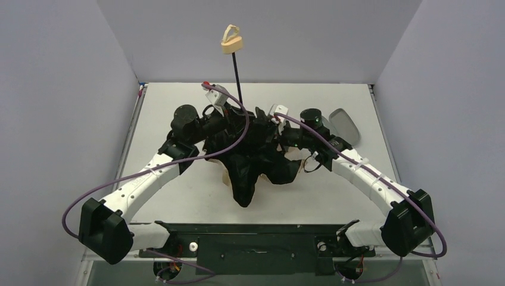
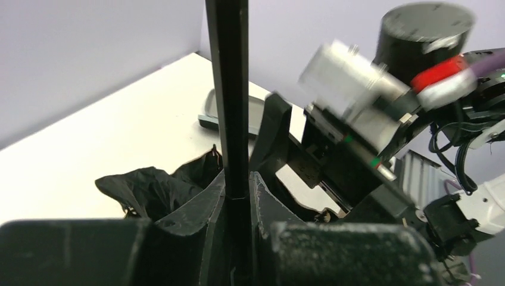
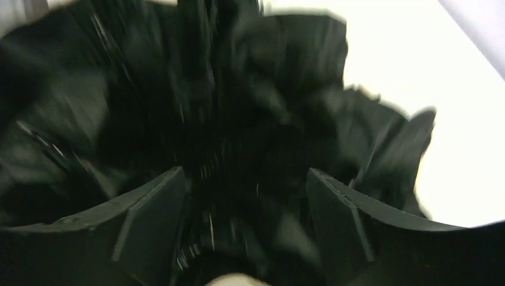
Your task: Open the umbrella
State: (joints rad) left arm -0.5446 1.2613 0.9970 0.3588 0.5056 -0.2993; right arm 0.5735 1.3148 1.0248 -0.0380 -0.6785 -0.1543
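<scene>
On the left, my left hand (image 2: 238, 199) is pinching the umbrella's thin black shaft (image 2: 229, 89) low down, close to where the fabric is bunching. Its fingers are pressing together on the rod from both sides. In the overhead view the shaft is pointing up and away from the arms, and the small tan handle (image 1: 231, 42) is riding at its far end, well above the desk (image 1: 178, 196).

In the middle, the umbrella (image 1: 256, 158) is sitting at the centre of the desk between the two arms. Its canopy is lying as a crumpled black heap with the dark underside facing up. Only slivers of the tan outer cloth are peeking out at the near left edge and the right side of the heap. The folds are sagging and nothing is looking taut, so I am judging the canopy as not yet spread.

To the right, my right hand (image 3: 244, 196) is hovering over the black folds with its fingers spread wide. Its view is blurring badly, and I cannot tell whether anything is caught between them.

Further right, a small grey dish (image 1: 345, 125) is lying on the desk, apart from the umbrella.

I am reading the task as part done: the shaft is gripped and raised, while pushing the ribs out until the canopy locks is what I am counting as left.
</scene>
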